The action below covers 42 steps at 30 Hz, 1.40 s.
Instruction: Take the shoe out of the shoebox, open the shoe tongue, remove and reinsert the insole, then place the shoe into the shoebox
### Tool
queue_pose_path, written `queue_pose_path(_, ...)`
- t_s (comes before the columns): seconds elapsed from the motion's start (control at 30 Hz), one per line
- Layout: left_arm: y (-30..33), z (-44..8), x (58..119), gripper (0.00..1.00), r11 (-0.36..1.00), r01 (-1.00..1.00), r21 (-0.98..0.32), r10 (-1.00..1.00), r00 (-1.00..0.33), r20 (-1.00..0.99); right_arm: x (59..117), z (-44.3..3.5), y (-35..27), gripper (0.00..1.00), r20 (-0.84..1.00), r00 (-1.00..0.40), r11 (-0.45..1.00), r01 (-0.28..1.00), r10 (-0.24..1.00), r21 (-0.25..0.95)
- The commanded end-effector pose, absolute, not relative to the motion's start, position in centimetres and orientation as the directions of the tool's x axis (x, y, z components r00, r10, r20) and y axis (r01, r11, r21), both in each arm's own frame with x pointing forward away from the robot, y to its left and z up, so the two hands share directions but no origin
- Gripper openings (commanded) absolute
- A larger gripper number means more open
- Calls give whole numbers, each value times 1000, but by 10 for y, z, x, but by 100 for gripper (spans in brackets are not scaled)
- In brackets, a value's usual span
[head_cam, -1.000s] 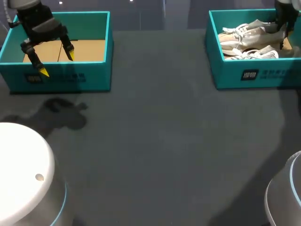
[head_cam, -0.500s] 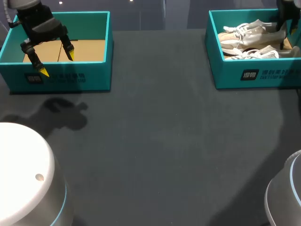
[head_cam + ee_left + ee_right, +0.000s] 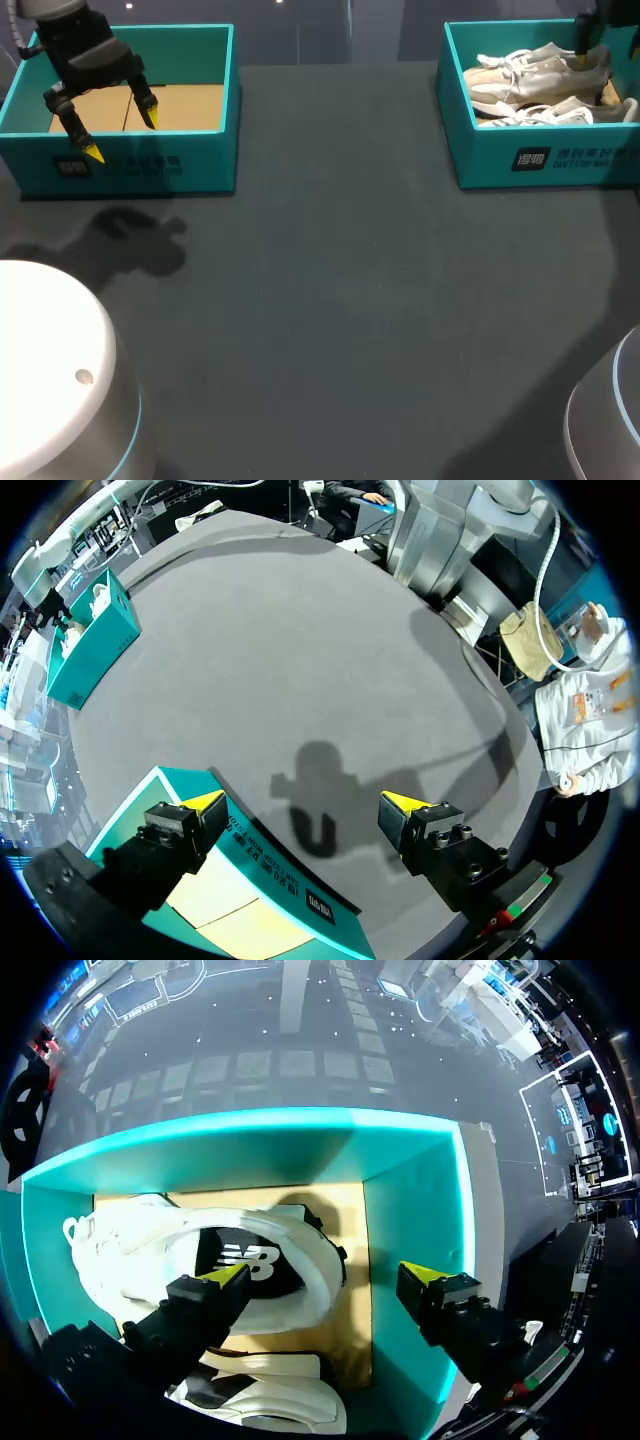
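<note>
Both white lace-up sneakers point(image 3: 540, 70) lie inside the teal cardboard shoebox point(image 3: 540, 155).
Right gripper point(image 3: 325, 1280) above the box, fingers wide — placed to straddle a heel; left gripper point(image 3: 115, 130) wide, holding nothing.

I could read no words. The front wall of the right shoebox point(image 3: 480, 160) bore a white mark and a line of print, too small to read. The left shoebox point(image 3: 205, 165) carried fainter print. A white logo sat on the dark insole point(image 3: 222, 1262) of the shoe point(image 3: 318, 1272).
</note>
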<state>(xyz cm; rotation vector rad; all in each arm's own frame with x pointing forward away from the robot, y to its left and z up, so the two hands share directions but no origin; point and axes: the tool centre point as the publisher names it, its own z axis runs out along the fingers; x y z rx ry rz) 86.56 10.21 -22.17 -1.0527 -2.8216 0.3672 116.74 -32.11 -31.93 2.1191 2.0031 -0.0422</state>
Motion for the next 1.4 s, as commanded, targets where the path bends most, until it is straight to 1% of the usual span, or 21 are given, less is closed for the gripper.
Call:
queue_pose_path(0.03, 102, -221, 866, 100, 730, 631, -260, 658, -753, 18, 1138, -284, -315, 100, -157, 57, -30, 985, 986, 169)
queue_pose_path(0.2, 102, -221, 866, 100, 730, 631, -260, 658, -753, 18, 1116, -252, -302, 100, -123, 20, 0, 986, 992, 165)
queue_pose_path(0.4, 102, -221, 866, 100, 730, 631, -260, 658, -753, 18, 1089, -232, -282, 100, -94, -33, 49, 985, 995, 167)
queue_pose_path(0.5, 93, -200, 870, 100, 789, 559, -255, 573, -819, -25, 1075, -224, -275, 100, -89, -46, 60, 985, 995, 164)
queue_pose_path(0.67, 96, -178, 872, 100, 923, 303, -235, 316, -949, 16, 1052, -212, -265, 100, -74, -53, 64, 987, 996, 150)
queue_pose_path(0.73, 101, -173, 873, 100, 974, 145, -174, 154, -987, 37, 1044, -208, -261, 100, -73, -52, 62, 989, 996, 138)
queue_pose_path(0.8, 108, -170, 873, 100, 995, -61, -83, -59, -998, 23, 1044, -208, -261, 100, -73, -52, 62, 989, 996, 138)
queue_pose_path(0.83, 112, -167, 873, 100, 990, -136, -32, -137, -990, -26, 1044, -208, -261, 100, -73, -52, 62, 989, 996, 138)
queue_pose_path(0.87, 118, -163, 871, 100, 982, -189, 24, -185, -976, -118, 1044, -208, -261, 100, -73, -52, 62, 989, 996, 138)
queue_pose_path(0.9, 124, -155, 869, 100, 980, -199, 26, -192, -966, -171, 1044, -208, -261, 100, -73, -52, 62, 989, 996, 138)
queue_pose_path(1.3, 124, -155, 869, 100, 980, -199, 26, -192, -966, -171, 1044, -208, -261, 100, -73, -52, 62, 989, 996, 138)
queue_pose_path(1.33, 124, -155, 869, 100, 980, -199, 26, -192, -966, -171, 1041, -207, -259, 100, -60, -33, 41, 989, 998, 140)
queue_pose_path(1.4, 129, -154, 870, 100, 960, -279, 6, -276, -952, -134, 1033, -203, -257, 100, -58, 23, -16, 991, 998, 130)
